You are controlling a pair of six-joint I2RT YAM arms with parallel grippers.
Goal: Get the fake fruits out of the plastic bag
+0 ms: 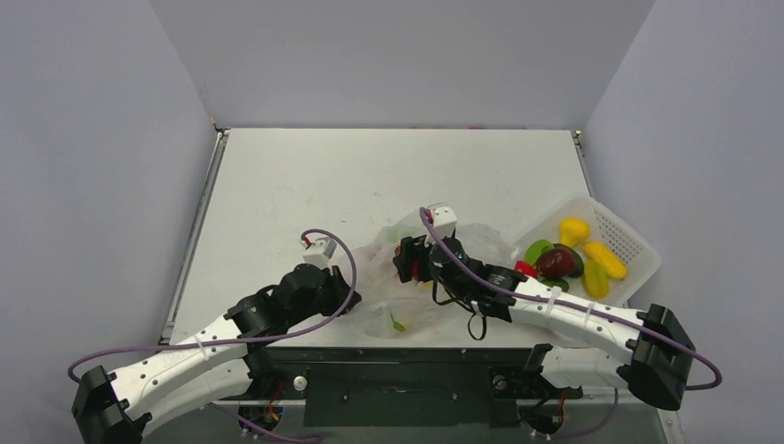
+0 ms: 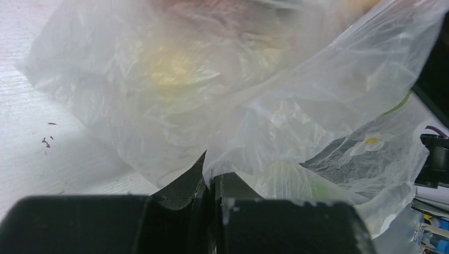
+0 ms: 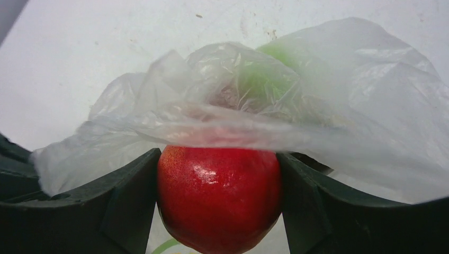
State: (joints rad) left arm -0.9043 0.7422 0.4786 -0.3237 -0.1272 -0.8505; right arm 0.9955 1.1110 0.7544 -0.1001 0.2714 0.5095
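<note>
The step in hand is pulling one fruit out. The left gripper [image 2: 210, 177] is closed, pinching the plastic bag [image 2: 296, 106], which lies near the middle front of the table [image 1: 305, 185]. The right gripper [image 3: 218, 169] clasps a red fruit [image 3: 218, 206] under the bag's edge; a green fruit [image 3: 265, 79] sits deeper inside. Next, I think, the right arm must draw the red fruit clear of the film and carry it right, probably to the white basket [image 1: 638, 242].
</note>
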